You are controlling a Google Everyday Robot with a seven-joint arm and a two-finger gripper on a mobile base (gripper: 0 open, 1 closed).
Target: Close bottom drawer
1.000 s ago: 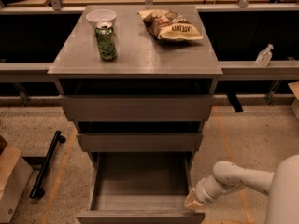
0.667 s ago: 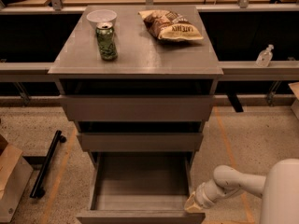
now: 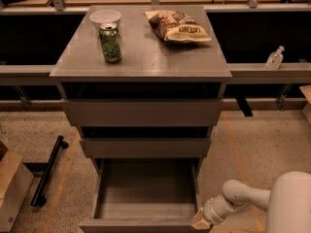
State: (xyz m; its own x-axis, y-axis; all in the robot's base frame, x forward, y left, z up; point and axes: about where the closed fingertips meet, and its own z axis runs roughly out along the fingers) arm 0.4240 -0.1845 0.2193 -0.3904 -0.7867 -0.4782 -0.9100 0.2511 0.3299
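The bottom drawer (image 3: 146, 191) of the grey-brown cabinet is pulled far out, its deep box empty and its front panel (image 3: 141, 225) at the lower edge of the camera view. The middle drawer (image 3: 145, 147) and the widest top drawer (image 3: 142, 112) above it stand slightly out. My gripper (image 3: 200, 221) sits at the right end of the bottom drawer's front panel, at the end of the white arm (image 3: 243, 198) that comes in from the lower right. The gripper's tip is just above the frame's lower edge.
On the cabinet top (image 3: 141, 57) stand a green can (image 3: 111, 42), a white bowl (image 3: 105, 18) and a chip bag (image 3: 177, 26). A black bar (image 3: 47, 171) and a cardboard box (image 3: 12, 188) lie on the floor at left. A small bottle (image 3: 275, 58) stands on the right ledge.
The arm has shifted slightly down, its upper part to the left; the gripper stays at the drawer's right front corner. The drawer is as far out as before.
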